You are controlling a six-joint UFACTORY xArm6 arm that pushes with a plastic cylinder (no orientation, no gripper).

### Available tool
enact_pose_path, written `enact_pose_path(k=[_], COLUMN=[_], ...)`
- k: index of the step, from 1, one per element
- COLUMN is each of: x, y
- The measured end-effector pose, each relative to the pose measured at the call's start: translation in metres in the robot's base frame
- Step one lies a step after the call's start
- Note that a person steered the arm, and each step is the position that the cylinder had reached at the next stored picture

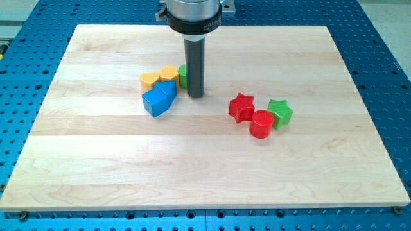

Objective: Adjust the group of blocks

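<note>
My tip (196,95) rests on the wooden board (205,179), just right of a cluster at the view's upper left. That cluster holds two yellow blocks (158,77), two blue blocks (158,98) touching below them, and a green block (182,76) mostly hidden behind the rod. My tip stands right next to the green block and the right blue block. A second cluster lies to the view's right: a red star (241,107), a red cylinder (261,124) and a green star (280,112), all touching.
The board lies on a blue perforated table (385,58). The rod's grey mount (194,14) hangs over the board's top edge.
</note>
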State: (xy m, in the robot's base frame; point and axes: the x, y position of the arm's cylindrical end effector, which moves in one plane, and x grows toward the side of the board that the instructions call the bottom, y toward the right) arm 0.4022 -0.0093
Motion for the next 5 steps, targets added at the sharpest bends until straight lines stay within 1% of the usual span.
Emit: enact_pose_path(k=[1,3,5], x=[-0.019,-0.036,-0.039], y=[0.015,-0.002,-0.009])
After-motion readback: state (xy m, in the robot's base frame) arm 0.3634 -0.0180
